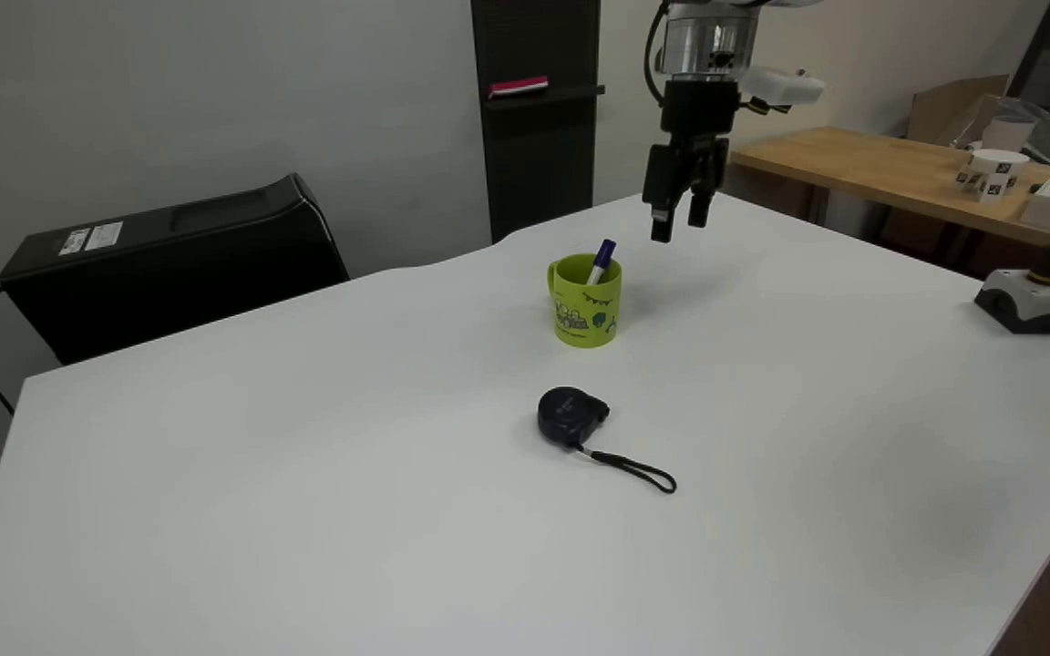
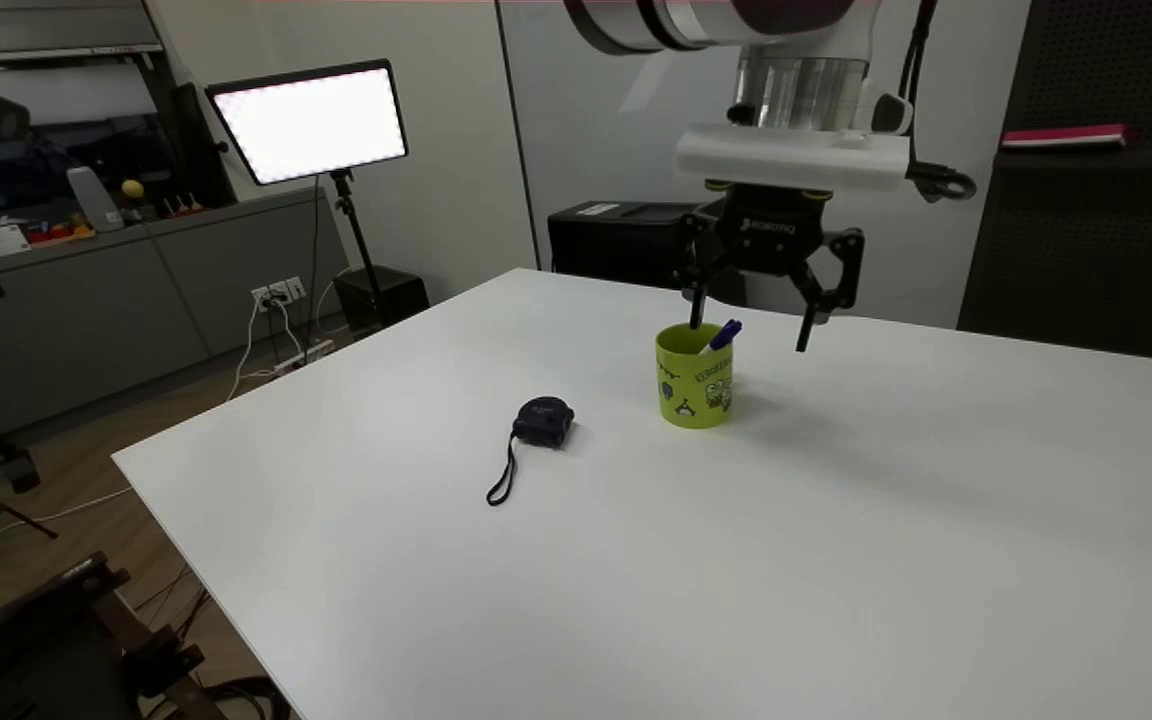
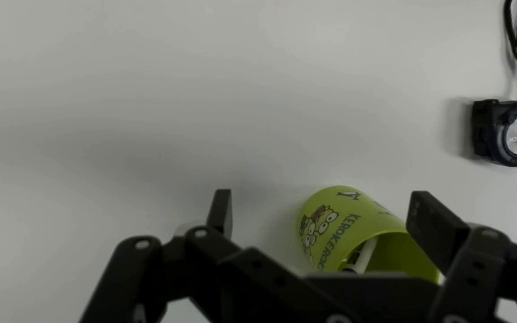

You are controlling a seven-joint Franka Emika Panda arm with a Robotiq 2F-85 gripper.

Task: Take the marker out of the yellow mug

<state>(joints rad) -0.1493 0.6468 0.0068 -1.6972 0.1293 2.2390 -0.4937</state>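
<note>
The yellow mug (image 1: 584, 314) stands upright on the white table, its handle visible in an exterior view; it also shows in an exterior view (image 2: 681, 400) and the wrist view (image 3: 343, 220). The marker leans inside it with its dark blue cap above the rim (image 1: 604, 252) (image 2: 726, 334). In the wrist view the marker's white body (image 3: 366, 255) shows in the mug opening; its cap end is mostly hidden by the gripper. My gripper (image 1: 680, 223) (image 2: 749, 333) (image 3: 320, 197) is open and empty, above the table and beside the mug, higher than its rim. It touches nothing.
A black tape measure with a cord (image 1: 569, 416) (image 2: 543, 421) (image 3: 505, 130) lies on the table near the mug. A white and black button box (image 1: 1035, 299) stands at the table's side in an exterior view. A large black box (image 1: 179, 260) stands behind the table edge.
</note>
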